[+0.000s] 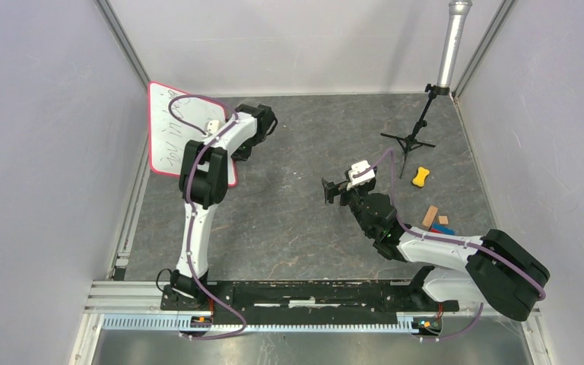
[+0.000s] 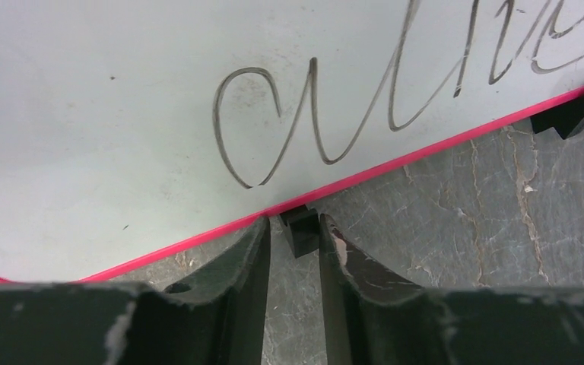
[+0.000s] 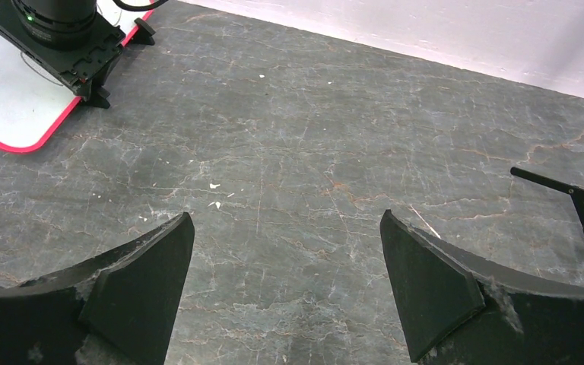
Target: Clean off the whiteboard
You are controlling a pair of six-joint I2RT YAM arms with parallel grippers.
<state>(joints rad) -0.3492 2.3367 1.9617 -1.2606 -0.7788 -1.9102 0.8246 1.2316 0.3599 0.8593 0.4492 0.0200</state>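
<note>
Bright, even light, soft faint shadows; wrist views slightly soft up close.

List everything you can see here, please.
whiteboard: one, white, red rim, dark handwriting, far left.
black clips: two seen, black, on the whiteboard's edge.
tripod stand: one, black, far right.
silver cylinder: one, silver, atop the tripod stand.
bone-shaped piece: one, yellow, beside the tripod stand.
small blocks: about three, tan, blue, reddish, right side.
table: one, dark grey marbled, under everything.
left gripper: one, black, fingers either side of a clip.
right gripper: one, black, open over bare table.
</note>
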